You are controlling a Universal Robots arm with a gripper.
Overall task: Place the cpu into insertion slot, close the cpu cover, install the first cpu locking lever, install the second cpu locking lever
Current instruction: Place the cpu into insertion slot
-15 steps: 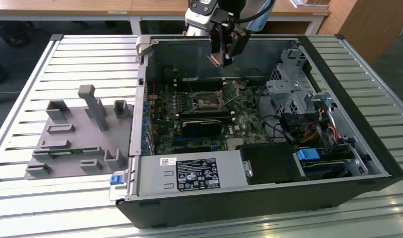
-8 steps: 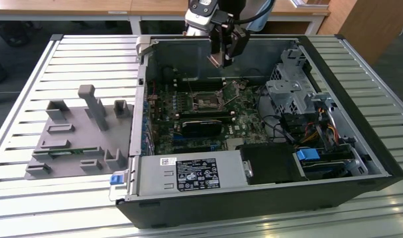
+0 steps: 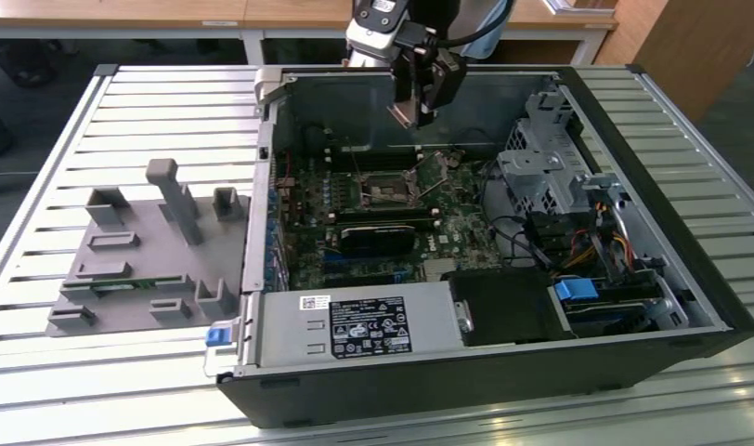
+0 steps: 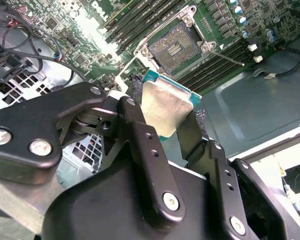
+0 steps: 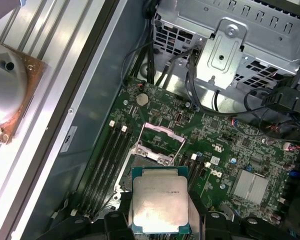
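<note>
My gripper point(image 3: 417, 113) hangs inside the open computer case, above the motherboard and a little toward the case's back wall from the insertion slot point(image 3: 383, 190). It is shut on the cpu point(image 4: 165, 107), a flat square chip with a silver-grey top, held by two opposite edges between the black fingers point(image 4: 135, 105). In both wrist views the cpu point(image 5: 159, 202) hovers beside the insertion slot point(image 5: 142, 162), apart from it, and the slot's dark centre point(image 4: 174, 47) is bare. The cpu cover point(image 5: 162, 136) stands swung open at the slot's far side. A thin locking lever point(image 4: 225, 57) sticks out beside the slot.
Long memory slots point(image 5: 107, 160) flank the socket. A perforated metal drive cage point(image 5: 225, 50) with cables stands close by. A power supply point(image 3: 352, 325) fills the case's front. On the slatted table outside lie a grey fixture point(image 3: 142, 251) and a robot arm's round base on a copper-coloured plate.
</note>
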